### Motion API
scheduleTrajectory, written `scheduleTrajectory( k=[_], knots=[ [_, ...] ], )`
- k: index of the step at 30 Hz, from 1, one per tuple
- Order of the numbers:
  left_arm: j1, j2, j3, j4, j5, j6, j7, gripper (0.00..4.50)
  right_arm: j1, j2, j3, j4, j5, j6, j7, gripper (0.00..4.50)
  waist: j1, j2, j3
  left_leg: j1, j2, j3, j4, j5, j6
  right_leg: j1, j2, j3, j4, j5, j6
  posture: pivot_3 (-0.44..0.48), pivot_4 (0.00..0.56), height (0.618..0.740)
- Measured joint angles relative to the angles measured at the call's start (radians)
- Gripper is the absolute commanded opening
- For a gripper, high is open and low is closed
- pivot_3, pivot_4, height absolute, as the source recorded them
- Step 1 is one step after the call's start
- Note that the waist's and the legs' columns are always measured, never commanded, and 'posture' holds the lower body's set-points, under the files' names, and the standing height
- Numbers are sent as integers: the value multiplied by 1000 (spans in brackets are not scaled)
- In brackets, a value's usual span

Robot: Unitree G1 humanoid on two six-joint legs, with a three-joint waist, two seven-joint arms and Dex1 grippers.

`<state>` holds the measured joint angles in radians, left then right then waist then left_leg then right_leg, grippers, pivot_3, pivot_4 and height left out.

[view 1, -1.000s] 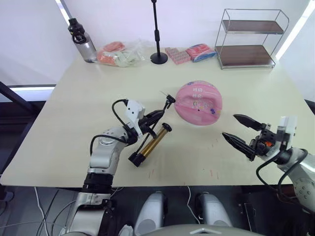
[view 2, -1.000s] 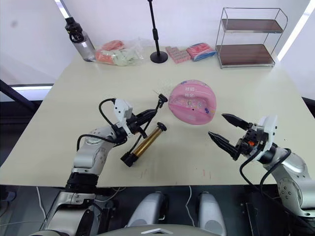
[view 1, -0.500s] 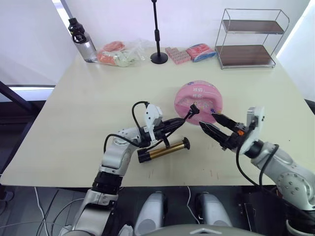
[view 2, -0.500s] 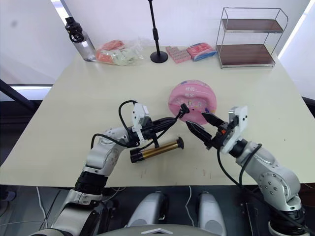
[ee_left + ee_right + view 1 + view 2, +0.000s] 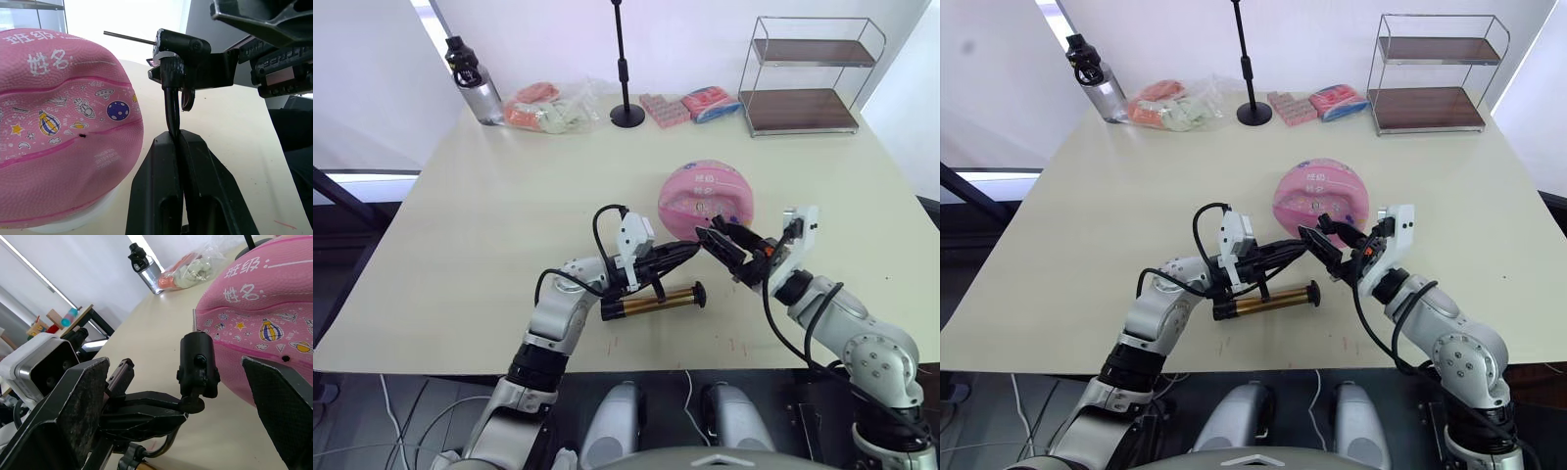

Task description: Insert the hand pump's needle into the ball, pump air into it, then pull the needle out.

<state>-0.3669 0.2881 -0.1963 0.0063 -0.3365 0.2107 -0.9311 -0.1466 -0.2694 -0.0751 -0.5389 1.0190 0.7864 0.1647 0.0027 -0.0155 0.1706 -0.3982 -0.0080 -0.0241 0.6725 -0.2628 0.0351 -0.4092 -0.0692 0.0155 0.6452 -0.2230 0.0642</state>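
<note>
Beside the 1 ball (image 5: pixel 706 201), my open right claw (image 5: pixel 724 253) had closed in on the needle (image 5: pixel 128 37), my left claw (image 5: pixel 680 255) pinching the 1 hand pump's (image 5: pixel 656 301) hose (image 5: pixel 172 113).

The deflated pink rubber ball (image 5: pixel 706 202) blocks the table centre, with bare tabletop (image 5: pixel 489 225) open from its 9 to 11 o'clock. The bronze-gold cylinder pump (image 5: pixel 651 302) bars its 7 o'clock; both grippers crowd its 6 o'clock. A wire shelf rack (image 5: pixel 803 78) stands well apart at 1 o'clock.

Pink cartoon-printed ball (image 5: pixel 706 203), bronze-gold hand pump (image 5: pixel 653 301)
</note>
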Motion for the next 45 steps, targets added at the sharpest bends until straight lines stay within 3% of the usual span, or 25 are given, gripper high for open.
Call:
scheduleTrajectory(
  k=[2,3,4,8,26,33,36,39,45],
  knots=[
    [3,0,0,0,0,0,0,0,-1,0,0,0,4,1,-2,3408,-3,0,0,0,0,0,0,0,0,0,0,0,0,0,0,0,150,740],
    [6,0,0,0,0,0,0,0,-1,0,0,0,5,1,-2,2909,-5,0,0,0,0,0,0,0,0,0,0,0,0,0,0,0,150,740],
    [9,0,0,0,0,0,0,0,-1,0,0,0,5,2,-2,2091,-8,0,0,0,0,0,0,0,0,0,0,0,0,0,0,0,150,740],
    [10,0,0,0,1,-1,1,0,-1,-3,2,1,4,5,-3,327,-14,0,0,0,0,0,0,0,0,0,0,0,0,0,0,0,150,740],
    [11,1,-10,2,11,0,-13,0,8,-49,-4,1,-3,10,23,317,-15,0,0,0,0,0,0,0,0,0,0,0,0,0,0,0,150,740],
    [-5,11,-8,2,10,1,-24,2357,36,-104,-49,3,-7,8,34,317,-12,0,0,-1,0,0,0,0,0,0,0,0,-1,0,0,0,150,740],
    [-25,21,2,3,7,1,-32,3642,86,-159,-86,-2,-24,-17,99,317,-13,0,0,-1,0,0,0,0,0,0,0,0,-1,0,0,0,150,740],
    [-43,39,8,4,-2,1,-52,4437,135,-218,-129,-7,-49,-68,195,317,-14,0,0,-1,0,0,0,0,0,0,0,0,-1,0,0,0,150,740],
    [-171,78,50,58,-3,3,-75,4437,240,-368,-230,24,-136,-177,425,317,-10,0,1,-1,-1,0,0,0,0,0,0,0,-1,0,1,0,150,740]
  ],
)
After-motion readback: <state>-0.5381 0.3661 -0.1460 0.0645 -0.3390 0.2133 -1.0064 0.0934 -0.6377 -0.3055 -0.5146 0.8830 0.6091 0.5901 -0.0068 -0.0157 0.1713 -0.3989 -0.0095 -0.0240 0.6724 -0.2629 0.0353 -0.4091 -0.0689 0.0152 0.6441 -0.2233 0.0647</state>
